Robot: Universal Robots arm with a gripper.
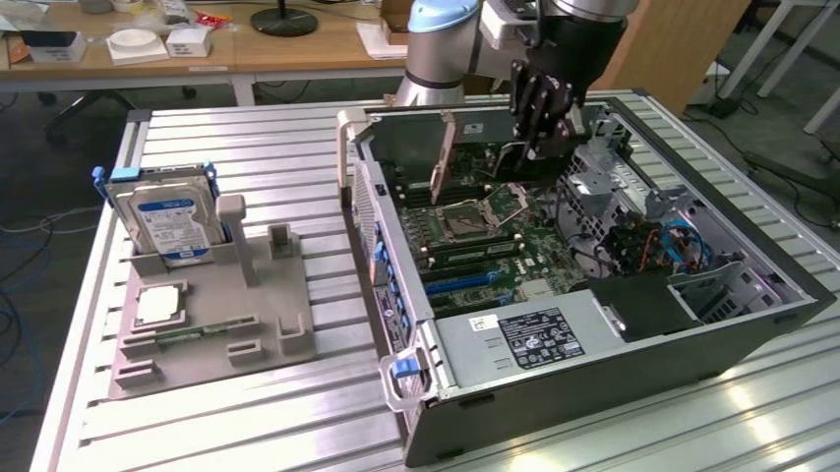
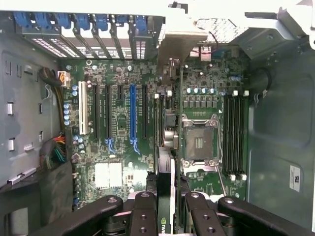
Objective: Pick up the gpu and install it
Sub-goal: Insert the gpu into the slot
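You're in a lab or workshop: an open PC case (image 1: 630, 364) sits on a ribbed metal bench (image 1: 263, 423), with cluttered wooden desks (image 1: 302, 49) and loose floor cables (image 1: 785, 165) behind.

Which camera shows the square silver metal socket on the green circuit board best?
The wrist view: it looks straight down on the square silver metal socket, whole and unobstructed. The exterior view shows that socket at a slant.

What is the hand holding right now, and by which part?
The hand holds the gpu by its upper edge, with the card edge-on over the motherboard.
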